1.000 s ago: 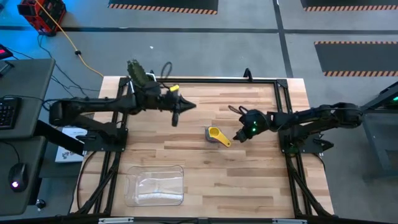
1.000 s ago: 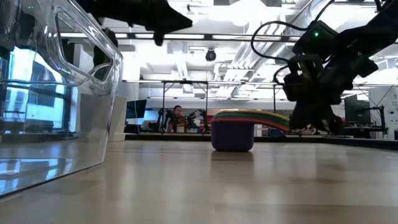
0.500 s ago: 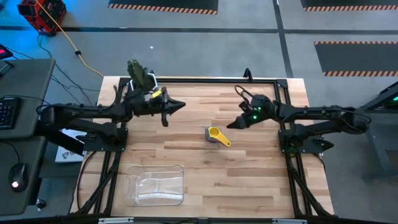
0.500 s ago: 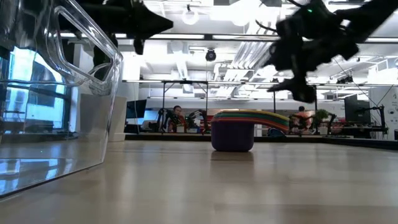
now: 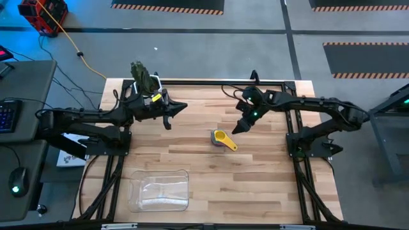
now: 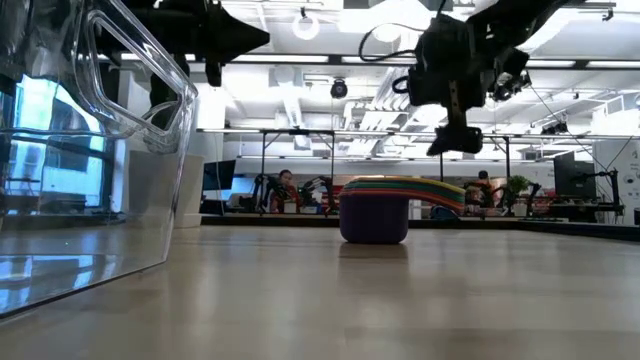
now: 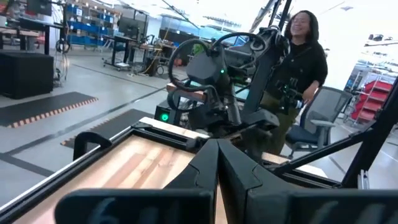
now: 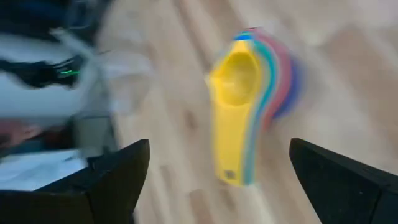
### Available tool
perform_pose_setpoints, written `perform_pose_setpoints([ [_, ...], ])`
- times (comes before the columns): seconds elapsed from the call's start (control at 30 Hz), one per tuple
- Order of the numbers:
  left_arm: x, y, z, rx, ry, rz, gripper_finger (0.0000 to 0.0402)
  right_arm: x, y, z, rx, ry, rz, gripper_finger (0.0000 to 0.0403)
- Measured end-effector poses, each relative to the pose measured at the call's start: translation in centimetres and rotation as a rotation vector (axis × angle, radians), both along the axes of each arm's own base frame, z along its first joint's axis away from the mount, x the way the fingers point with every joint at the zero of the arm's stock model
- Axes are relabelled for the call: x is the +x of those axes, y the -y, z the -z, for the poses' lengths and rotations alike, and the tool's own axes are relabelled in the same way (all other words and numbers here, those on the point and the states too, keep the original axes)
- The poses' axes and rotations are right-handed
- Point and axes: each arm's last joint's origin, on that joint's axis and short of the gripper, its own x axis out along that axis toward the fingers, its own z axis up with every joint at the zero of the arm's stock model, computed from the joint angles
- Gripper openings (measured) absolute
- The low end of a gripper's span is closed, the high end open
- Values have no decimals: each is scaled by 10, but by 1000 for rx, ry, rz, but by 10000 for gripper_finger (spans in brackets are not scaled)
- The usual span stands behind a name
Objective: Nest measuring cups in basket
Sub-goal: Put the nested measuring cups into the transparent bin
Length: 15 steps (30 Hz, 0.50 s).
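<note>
The measuring cups [image 5: 222,138] sit nested in one stack near the table's middle, yellow on top, resting on the purple bottom cup [image 6: 374,220]. Their handles [image 8: 233,149] fan toward the near right. My right gripper [image 5: 236,128] hangs open above and just to the far right of the stack, and the right wrist view looks down on the cups between its fingers. My left gripper [image 5: 181,107] is shut and empty, raised over the far left part of the table. The clear basket [image 5: 160,190] stands at the near left.
A green cactus in a pot [image 5: 142,74] stands at the table's far left corner, just behind my left arm. A black frame rail [image 5: 211,82] runs along the far edge. Bare wood lies between the cups and the basket. A person [image 7: 301,56] stands beyond the table.
My right gripper has risen from beside the cups' handles and drawn back toward the far edge, then swung a little left over the stack. My left gripper has pulled back toward the table's left edge. The cup stack has stayed where it was.
</note>
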Motion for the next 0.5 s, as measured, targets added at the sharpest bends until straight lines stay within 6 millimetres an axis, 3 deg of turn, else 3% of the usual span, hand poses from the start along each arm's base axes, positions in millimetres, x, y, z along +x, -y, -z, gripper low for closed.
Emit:
perform_pose_setpoints([
  [0.5, 0, 0, 6, -42, -50, -8, 0, -7, 4, 2, -98, -60, 20, 378],
])
